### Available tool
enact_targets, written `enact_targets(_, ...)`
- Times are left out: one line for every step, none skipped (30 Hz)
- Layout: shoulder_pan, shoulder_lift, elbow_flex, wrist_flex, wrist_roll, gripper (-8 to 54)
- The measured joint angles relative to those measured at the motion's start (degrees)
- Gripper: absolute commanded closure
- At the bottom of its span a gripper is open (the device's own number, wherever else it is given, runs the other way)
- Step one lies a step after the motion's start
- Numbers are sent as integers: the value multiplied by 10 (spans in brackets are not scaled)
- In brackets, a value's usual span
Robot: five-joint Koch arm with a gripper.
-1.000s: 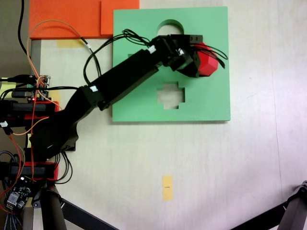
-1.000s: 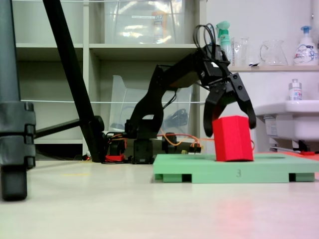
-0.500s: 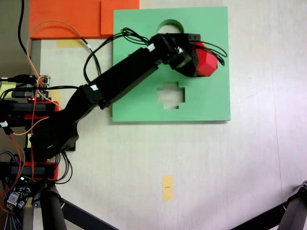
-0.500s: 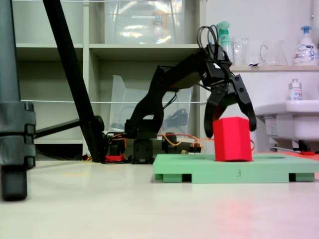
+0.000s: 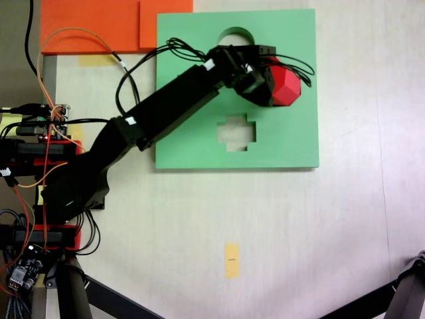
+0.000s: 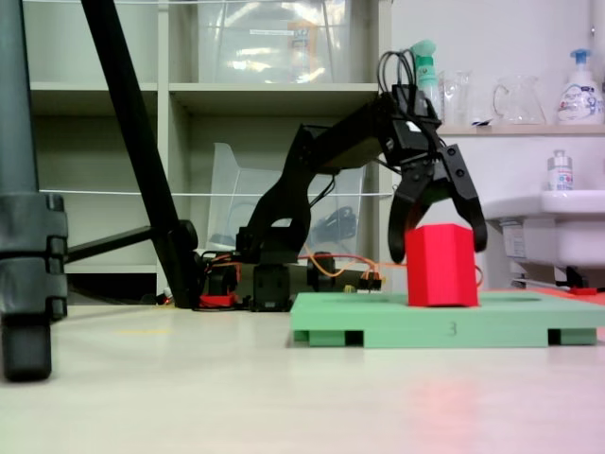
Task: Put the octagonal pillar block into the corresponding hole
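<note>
In a fixed view from the side, the arm (image 6: 321,156) rises from its base, bends forward at the elbow and turns its wrist down, so the gripper (image 6: 440,232) points at the block (image 6: 440,266). Its jaws are spread apart, one fingertip on each side of the block's upper part, close to its faces; whether they touch cannot be told. From above, the arm (image 5: 159,109) stretches diagonally up and right, with the gripper (image 5: 275,74) over the block (image 5: 285,85).

Orange foam sheet (image 5: 89,25) at the worktop's (image 5: 265,232) far left corner; yellow tape strip (image 5: 231,259) near its front; spray bottle (image 6: 426,66) on a shelf.
</note>
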Motion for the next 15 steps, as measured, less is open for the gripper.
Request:
enact_targets(-1,0,0,2,-13,250)
enact_targets(-1,0,0,2,-19,250)
enact_targets(-1,0,0,3,-25,250)
enact_targets(-2,0,0,4,-31,250)
enact_targets(-2,0,0,4,-37,250)
enact_targets(-2,0,0,7,-41,250)
enact_targets(-1,-1,0,8,-42,249)
enact_targets(-1,-1,0,9,-43,249)
enact_targets(-2,-1,0,9,-43,249)
enact_targets(-1,-5,0,9,-43,249)
enact_targets(1,-6,0,9,-43,249)
enact_targets(2,-8,0,9,-44,249)
enact_targets(2,-11,0,9,-44,249)
enact_targets(2,-12,-7,10,-42,249)
enact_targets(2,-12,-9,9,-41,249)
